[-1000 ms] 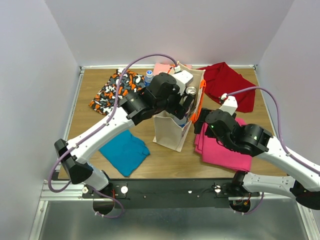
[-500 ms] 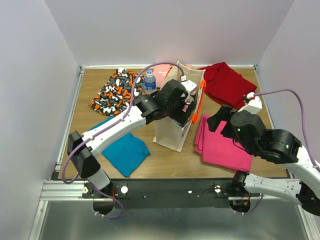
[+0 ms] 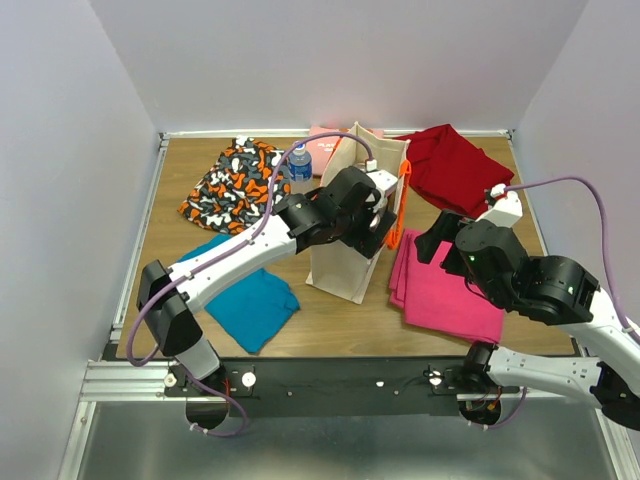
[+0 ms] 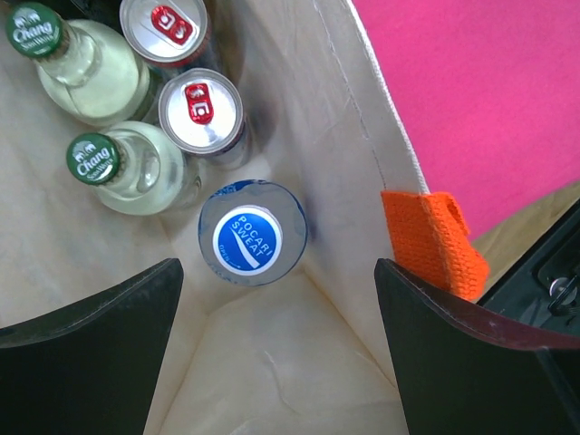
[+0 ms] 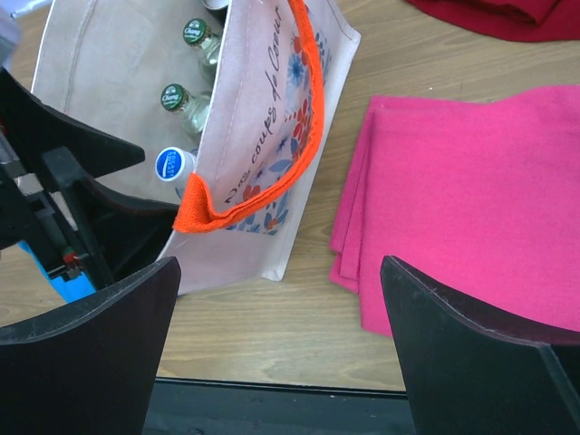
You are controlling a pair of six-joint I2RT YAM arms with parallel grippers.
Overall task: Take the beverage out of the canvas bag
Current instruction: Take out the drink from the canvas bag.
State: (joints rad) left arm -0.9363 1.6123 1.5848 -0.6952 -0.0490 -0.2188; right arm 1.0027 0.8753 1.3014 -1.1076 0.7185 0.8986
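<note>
Now the left gripper (image 4: 279,281) hangs wide open and empty over the mouth of the bag (image 4: 335,136), which stands upright mid-table with the drinks inside it. The blue-capped bottle (image 4: 248,239) sits almost between the fingers, tucked into a corner of the bag, just beside a can (image 4: 201,107). It looks best to centre on that cap and drop straight down, clear of the orange handle (image 4: 433,240) and the cloth wall, then close below the cap and lift vertically. The right gripper (image 5: 281,267), also open and empty, hovers beside the bag.
</note>
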